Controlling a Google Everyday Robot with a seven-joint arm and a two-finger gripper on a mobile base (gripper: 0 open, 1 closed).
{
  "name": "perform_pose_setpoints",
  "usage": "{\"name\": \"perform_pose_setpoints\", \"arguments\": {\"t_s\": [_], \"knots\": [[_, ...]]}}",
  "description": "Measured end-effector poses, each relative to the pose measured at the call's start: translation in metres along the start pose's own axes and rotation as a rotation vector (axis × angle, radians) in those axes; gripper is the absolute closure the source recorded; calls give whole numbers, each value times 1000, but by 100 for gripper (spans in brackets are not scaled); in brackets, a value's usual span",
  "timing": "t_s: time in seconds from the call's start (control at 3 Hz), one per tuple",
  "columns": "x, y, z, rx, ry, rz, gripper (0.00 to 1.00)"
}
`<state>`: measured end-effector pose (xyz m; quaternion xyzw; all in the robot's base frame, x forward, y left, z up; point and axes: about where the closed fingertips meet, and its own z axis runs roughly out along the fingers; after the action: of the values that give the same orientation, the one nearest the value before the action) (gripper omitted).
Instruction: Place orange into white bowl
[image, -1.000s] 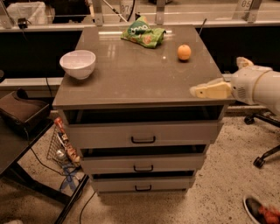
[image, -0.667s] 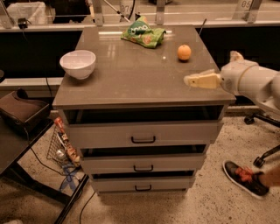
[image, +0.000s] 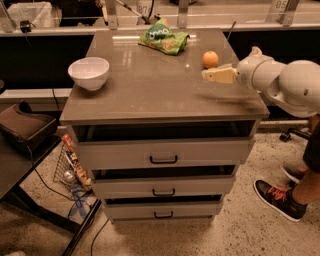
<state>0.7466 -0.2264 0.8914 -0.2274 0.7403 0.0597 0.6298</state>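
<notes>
Heads up on labels: the only print up on the cabinet is the white lettering on the green snack bag (image: 164, 40) at the far edge of the top, and it's too blurred to read.

The surface is the glossy grey-brown top of a drawer cabinet (image: 150, 95), with three drawers (image: 163, 154) below, each with a dark handle. The floor is speckled. A wire basket (image: 70, 167) of odds and ends leans at the cabinet's left side, with a dark bag (image: 22, 127) on a low table beside it. Someone's black shoe (image: 277, 199) with orange laces is on the floor at the near right.

Your orange (image: 210, 59) sits on the top, far right, a bit right of the snack bag. The white bowl (image: 88, 73) stands upright on the left side, well apart from the orange.

Your gripper (image: 216, 75) reaches in from the right, pointing left, low over the top and just on the near side of the orange. It's fully open. The orange rests on the top, not in the gripper.

Compared with a second ago, the gripper has come in from the near right corner and moved farther back toward the orange. The orange, bowl and bag haven't budged, and the shoe has stepped in closer.
</notes>
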Motion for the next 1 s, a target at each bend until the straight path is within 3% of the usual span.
{"name": "perform_pose_setpoints", "arguments": {"t_s": [1.0], "knots": [[0,-12,91,-63,13,70,0]]}}
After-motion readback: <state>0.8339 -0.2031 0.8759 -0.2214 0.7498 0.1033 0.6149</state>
